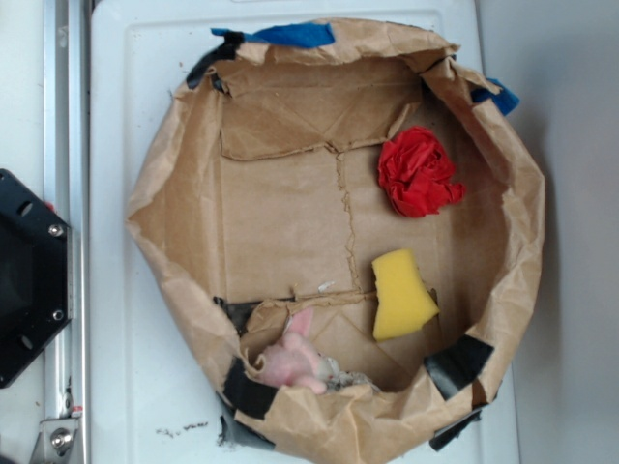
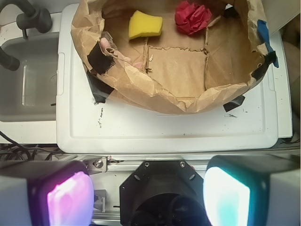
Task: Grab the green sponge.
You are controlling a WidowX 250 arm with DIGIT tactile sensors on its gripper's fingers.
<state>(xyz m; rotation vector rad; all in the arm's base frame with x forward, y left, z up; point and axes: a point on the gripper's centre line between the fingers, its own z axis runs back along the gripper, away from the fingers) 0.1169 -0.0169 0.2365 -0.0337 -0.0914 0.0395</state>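
Observation:
The green sponge (image 1: 400,294) is a bright yellow foam block lying flat on the floor of the brown paper-lined bin (image 1: 174,193), toward its lower right. In the wrist view the same sponge (image 2: 145,25) shows at the top, inside the bin (image 2: 160,96). My gripper (image 2: 149,197) hangs well back from the bin, over the black robot base, with its jaws wide apart and nothing between them. One pad glows pink (image 2: 70,200), the other teal (image 2: 228,197). The exterior view does not show the gripper.
A crumpled red paper ball (image 1: 418,172) lies in the bin's upper right. A pink plush toy (image 1: 295,360) sits against the bin's lower wall. The bin rests on a white tray (image 2: 164,134). A black robot base (image 1: 24,275) and metal rail stand at the left; a sink (image 2: 23,80) adjoins.

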